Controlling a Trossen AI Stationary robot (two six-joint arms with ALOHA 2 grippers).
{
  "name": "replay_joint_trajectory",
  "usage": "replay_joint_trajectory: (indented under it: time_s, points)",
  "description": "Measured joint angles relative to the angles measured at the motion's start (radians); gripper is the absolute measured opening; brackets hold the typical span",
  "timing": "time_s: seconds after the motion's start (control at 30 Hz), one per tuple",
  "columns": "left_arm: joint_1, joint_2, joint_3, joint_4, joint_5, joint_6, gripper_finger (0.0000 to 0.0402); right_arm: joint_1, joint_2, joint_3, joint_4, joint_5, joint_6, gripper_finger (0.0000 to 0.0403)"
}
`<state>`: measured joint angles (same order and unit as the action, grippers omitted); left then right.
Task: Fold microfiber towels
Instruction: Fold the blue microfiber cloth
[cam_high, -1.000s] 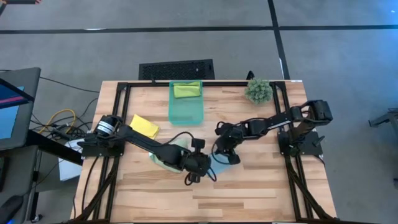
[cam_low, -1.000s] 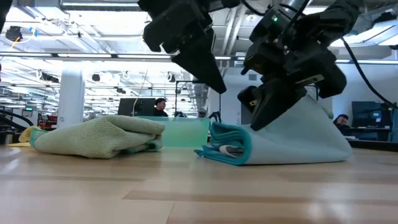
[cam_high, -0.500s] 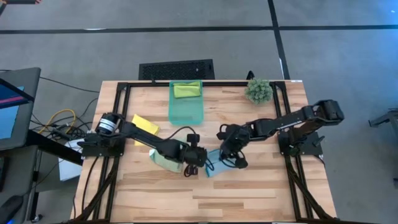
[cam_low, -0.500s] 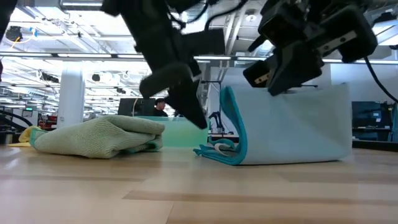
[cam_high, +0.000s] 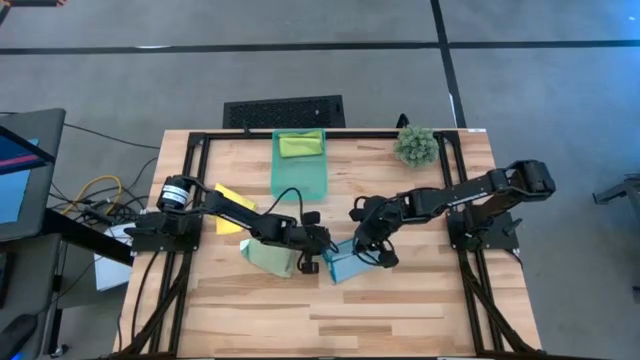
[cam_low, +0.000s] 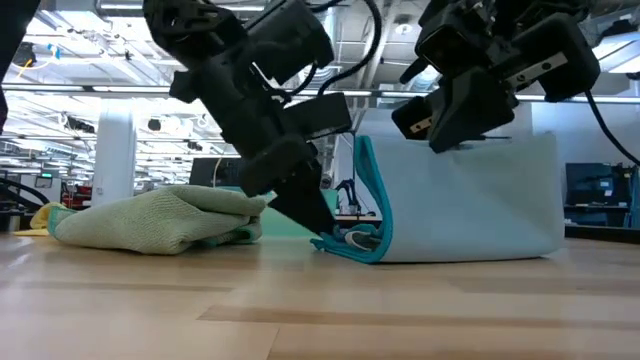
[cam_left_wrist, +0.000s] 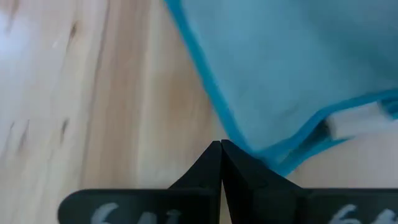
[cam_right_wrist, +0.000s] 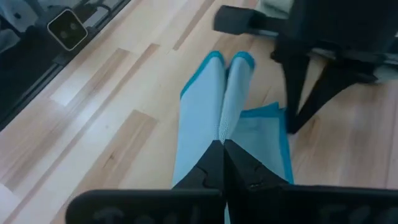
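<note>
- Light blue microfiber towel (cam_high: 343, 265) near the middle of the wooden counter (cam_high: 400, 310), one edge lifted upright, lower fold lying flat with a teal hem.
- Pinched at the raised edge by the right hand (cam_low: 470, 125), fingers closed tight on the cloth.
- Left hand (cam_low: 312, 212) shut, holding nothing, tips pressed down at the towel's curled lower edge.
- Pale green towel (cam_high: 268, 255) bunched just beside the blue one, under the left arm.
- Yellow towel (cam_high: 226, 195) flat near the left arm's base.
- Lime green towel (cam_high: 300, 144) inside the translucent teal bin (cam_high: 300, 180) at the far edge.
- Small spiky green plant (cam_high: 415, 145) at the far right corner.
</note>
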<state>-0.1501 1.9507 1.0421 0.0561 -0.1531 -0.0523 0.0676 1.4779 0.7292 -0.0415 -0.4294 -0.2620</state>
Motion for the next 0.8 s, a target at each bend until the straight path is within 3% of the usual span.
replay_joint_trajectory:
  time_s: [0.3, 0.8]
  points:
    - [0.000, 0.037, 0.009, 0.052, 0.015, 0.019, 0.0000, -0.061, 0.001, 0.000, 0.039, 0.001, -0.009, 0.0012]
    - [0.001, 0.049, 0.012, 0.070, 0.035, 0.048, 0.0000, -0.146, 0.247, 0.000, 0.156, -0.075, -0.026, 0.0013]
